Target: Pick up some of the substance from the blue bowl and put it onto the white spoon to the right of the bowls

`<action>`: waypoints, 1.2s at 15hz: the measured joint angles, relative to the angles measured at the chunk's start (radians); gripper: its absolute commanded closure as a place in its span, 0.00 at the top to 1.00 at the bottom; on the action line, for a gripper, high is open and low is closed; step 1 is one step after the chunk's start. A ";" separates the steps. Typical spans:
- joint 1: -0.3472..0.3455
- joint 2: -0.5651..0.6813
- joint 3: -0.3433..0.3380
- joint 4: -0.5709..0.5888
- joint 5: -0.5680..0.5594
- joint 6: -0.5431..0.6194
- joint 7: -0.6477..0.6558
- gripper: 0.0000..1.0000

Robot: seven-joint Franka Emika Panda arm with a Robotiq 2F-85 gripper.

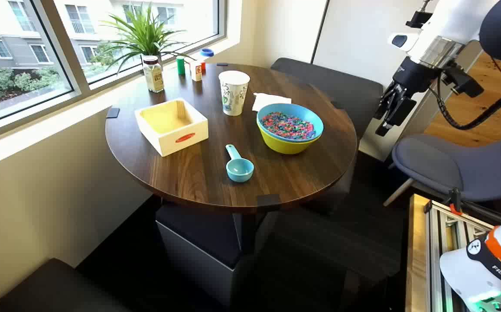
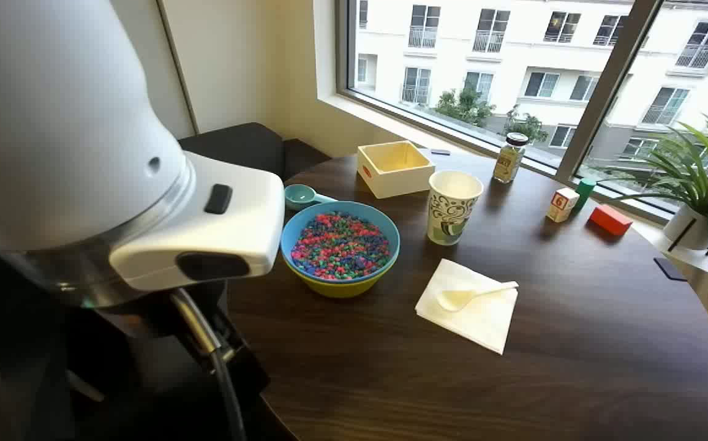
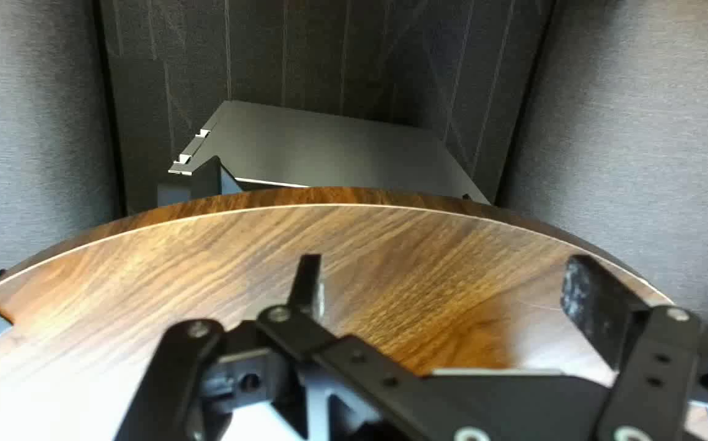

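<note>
Read end effector [image 3: 446, 288] as spread, gripping nothing. Must likely descend and go leftward, as framed in an exterior view, to reach substance [image 1: 287, 125] in blue bowl [image 1: 304, 113] on surface [image 1: 190, 173]. Note white spoon [image 2: 459, 299] on napkin [image 2: 479, 321], lying handle-away from blue bowl. Count one each: blue bowl, white spoon, napkin, teal scoop [image 1: 239, 174].

Bright bits [image 2: 340, 246] in the blue bowl [image 2: 302, 218], 1 white spoon [image 2: 459, 299] lying on the napkin [image 2: 482, 326], and there's the cup [image 2: 449, 211], standing upright!
</note>
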 measured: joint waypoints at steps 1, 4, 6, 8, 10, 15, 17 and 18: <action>0.000 0.000 0.000 0.000 0.000 0.000 0.000 1.00; 0.000 0.000 0.000 0.000 0.000 0.000 0.000 1.00; 0.000 0.000 0.000 0.000 0.000 0.000 0.000 1.00; 0.000 0.000 0.000 0.000 0.000 0.000 0.000 1.00; -0.001 0.002 0.007 0.003 0.001 0.027 0.008 1.00; 0.003 0.021 0.071 0.030 0.014 0.184 0.108 1.00; 0.007 0.042 0.102 0.043 0.026 0.251 0.167 1.00; 0.007 0.058 0.121 0.049 0.029 0.284 0.204 1.00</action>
